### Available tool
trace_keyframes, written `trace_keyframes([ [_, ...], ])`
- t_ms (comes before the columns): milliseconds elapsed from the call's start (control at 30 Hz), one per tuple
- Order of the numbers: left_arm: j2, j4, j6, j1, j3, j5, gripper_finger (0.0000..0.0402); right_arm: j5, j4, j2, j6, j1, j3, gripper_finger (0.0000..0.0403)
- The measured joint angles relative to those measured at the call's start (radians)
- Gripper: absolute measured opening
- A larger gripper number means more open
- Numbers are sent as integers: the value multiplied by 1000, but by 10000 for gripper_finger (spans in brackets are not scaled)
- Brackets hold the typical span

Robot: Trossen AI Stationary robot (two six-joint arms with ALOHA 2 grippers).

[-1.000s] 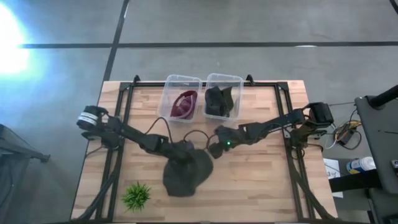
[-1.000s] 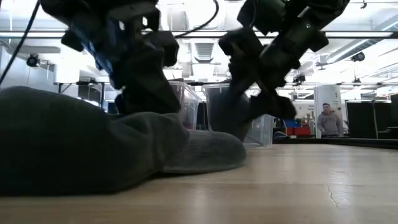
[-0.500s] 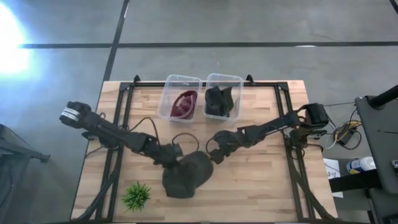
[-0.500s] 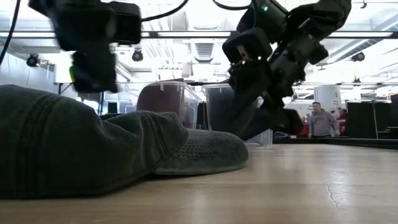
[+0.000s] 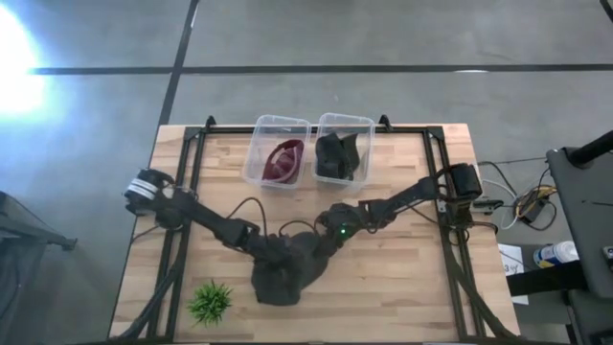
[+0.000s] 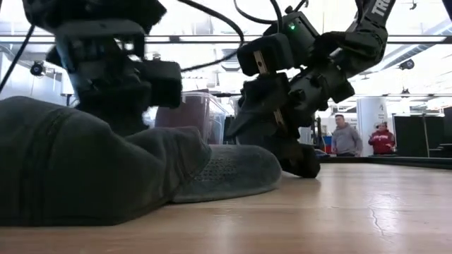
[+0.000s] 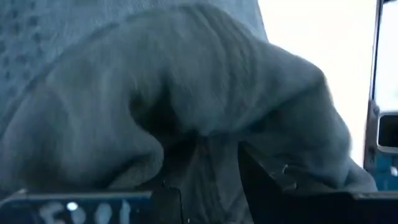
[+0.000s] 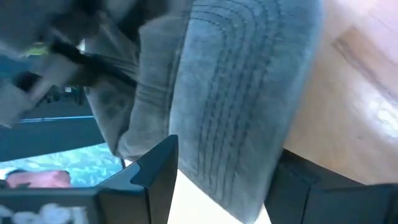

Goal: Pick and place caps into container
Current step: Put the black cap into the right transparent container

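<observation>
A dark charcoal-grey cap (image 5: pixel 287 273) lies on the table's near middle, and its brim (image 6: pixel 233 169) rests flat on the wood. My left gripper (image 5: pixel 273 251) is down on the cap's crown, part open around a fold of its fabric (image 7: pixel 208 155). My right gripper (image 5: pixel 321 238) is open and low at the brim (image 8: pixel 236 93), with one finger on each side of it. The maroon cap (image 5: pixel 283 159) sits in the left clear container (image 5: pixel 259 144). A second dark cap (image 5: pixel 337 153) sits in the right container (image 5: pixel 369 144). My left gripper has a raised fold of the crown's fabric (image 7: pixel 208 155) between its two fingers (image 7: pixel 261 180), slanting in from the table's left. The cap still lies on the table. My right gripper stands around the brim; whether its fingers (image 8: pixel 155 168) touch it, I cannot tell.
A small green spiky plant (image 5: pixel 211 301) stands near the table's near-left corner. Both clear containers sit side by side at the far edge. Bare wood lies to the right of the cap. People stand in the room far beyond the table (image 6: pixel 346 137).
My left gripper drew back and rose, then came down onto the cap's crown. My right gripper moved toward the table's near-left and dropped to the brim. The cap has stayed in place.
</observation>
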Motion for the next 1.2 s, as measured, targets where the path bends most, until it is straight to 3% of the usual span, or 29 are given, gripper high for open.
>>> trace_keyframes([
  [167,40,32,11,20,32,-6,116,-1,1,-46,-42,3,1,177],
  [333,-18,7,72,22,59,-100,116,-8,-27,-105,-56,2,3,113],
  [533,-199,-70,118,23,63,-273,116,4,-45,-189,-121,5,7,20],
  [800,-539,-158,90,28,91,-419,116,119,-245,-461,-272,0,6,15],
  [967,-695,-154,153,27,123,-550,116,310,-330,-694,-390,0,10,14],
  [1200,-809,-157,276,29,131,-664,116,815,-400,-931,-661,2,10,14],
])
